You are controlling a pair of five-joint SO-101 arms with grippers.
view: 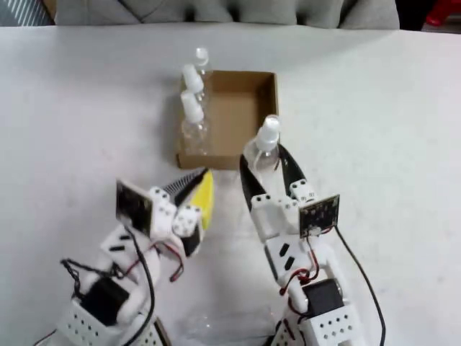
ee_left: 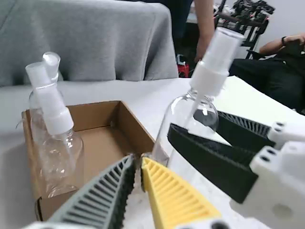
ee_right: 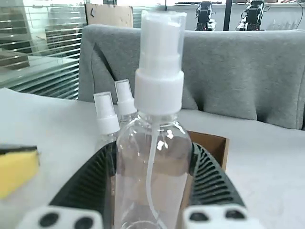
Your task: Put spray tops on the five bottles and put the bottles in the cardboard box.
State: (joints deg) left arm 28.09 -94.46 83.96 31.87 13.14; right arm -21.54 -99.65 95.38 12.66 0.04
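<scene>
My right gripper [view: 265, 154] is shut on a clear bottle [view: 268, 138] with a white spray top, upright at the front right corner of the cardboard box [view: 241, 108]. In the right wrist view the bottle [ee_right: 153, 138] stands between the black fingers [ee_right: 90, 183]. Three more topped bottles [view: 193, 108] [view: 197, 66] stand along the box's left wall. My left gripper [view: 202, 177] is shut on nothing, just in front of the box's front left corner; its grey and yellow tips [ee_left: 138, 162] meet beside the held bottle [ee_left: 193, 114].
Something clear [view: 227, 324] lies near the table's front edge between the arm bases. The white table [view: 374, 108] spreads out on both sides of the box. A grey sofa [ee_right: 238, 71] runs behind the table's far edge.
</scene>
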